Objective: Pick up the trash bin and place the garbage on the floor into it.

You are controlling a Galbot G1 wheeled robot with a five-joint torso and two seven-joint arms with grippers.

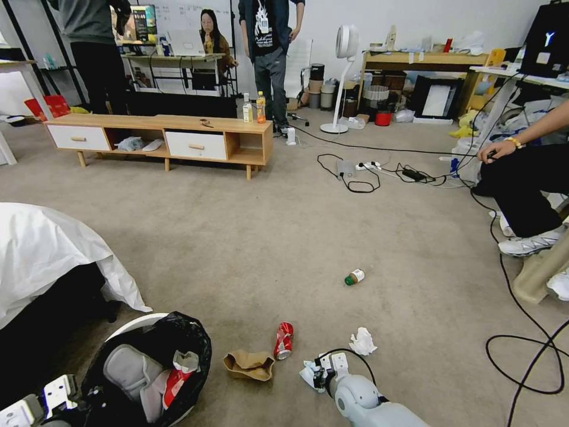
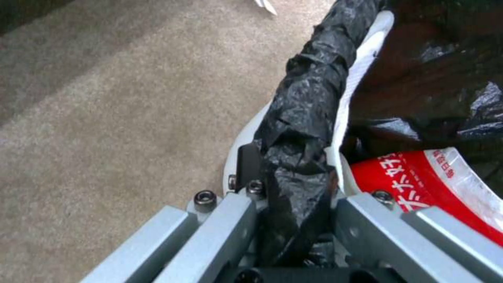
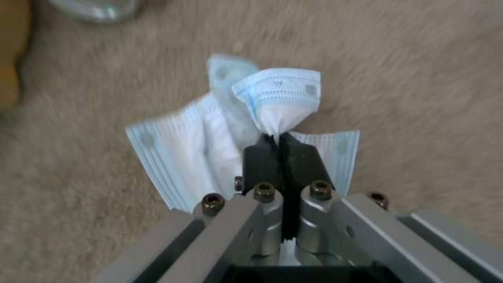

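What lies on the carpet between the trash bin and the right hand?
In the head view, torn brown cardboard and a red soda can lie between the trash bin and the right hand, which pinches a blue face mask.

The trash bin (image 1: pixel 145 367) sits at near left on the floor (image 1: pixel 249 237), a wrapper (image 1: pixel 175 379) inside it. To its right lie cardboard (image 1: pixel 249 365), a can (image 1: pixel 284 341), a tissue (image 1: pixel 363 342), and farther off, a small bottle (image 1: pixel 354 277).
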